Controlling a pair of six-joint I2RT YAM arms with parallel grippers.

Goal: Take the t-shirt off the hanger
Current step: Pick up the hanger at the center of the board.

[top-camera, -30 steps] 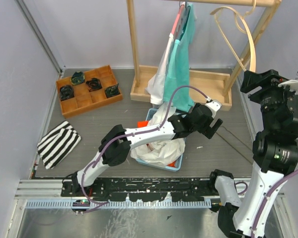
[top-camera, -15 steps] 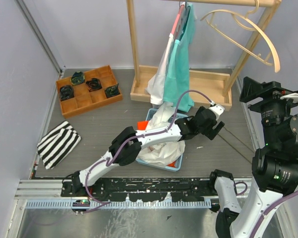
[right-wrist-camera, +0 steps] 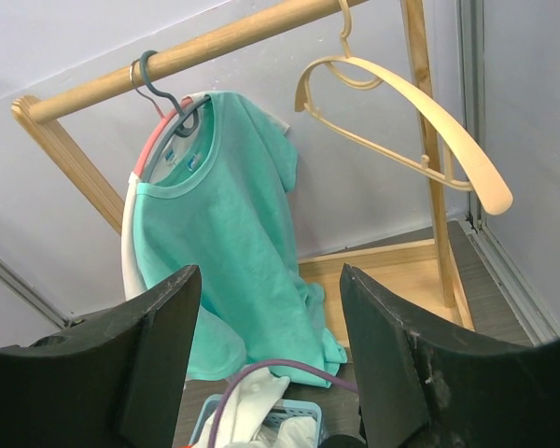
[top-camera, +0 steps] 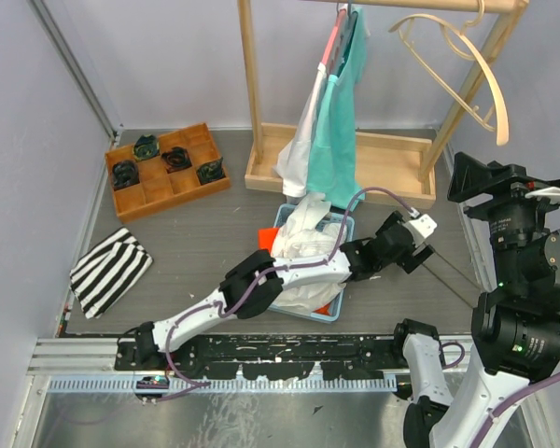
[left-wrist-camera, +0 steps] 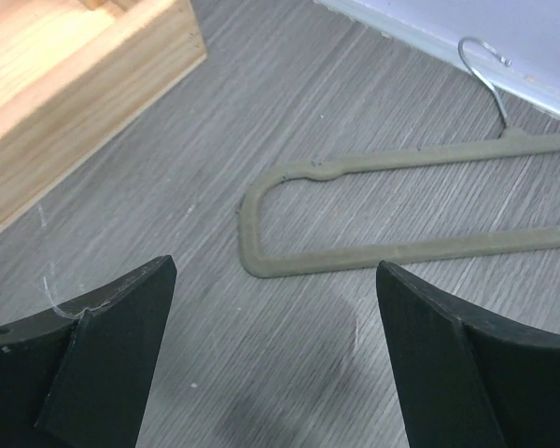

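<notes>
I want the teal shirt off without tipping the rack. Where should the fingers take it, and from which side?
On the teal shirt, probably the shoulder on the robot's right, beside the collar, from the front. It hangs flat facing the right wrist camera, hanger hooked on the rail; that shoulder is uncovered, so its cloth could be pinched and slid off the hanger's end.

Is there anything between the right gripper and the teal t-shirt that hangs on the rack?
Nothing visible does. In the right wrist view the teal t-shirt shows freely between the open fingers of the right gripper. The empty wooden hanger hangs to one side, apart from it.
</notes>
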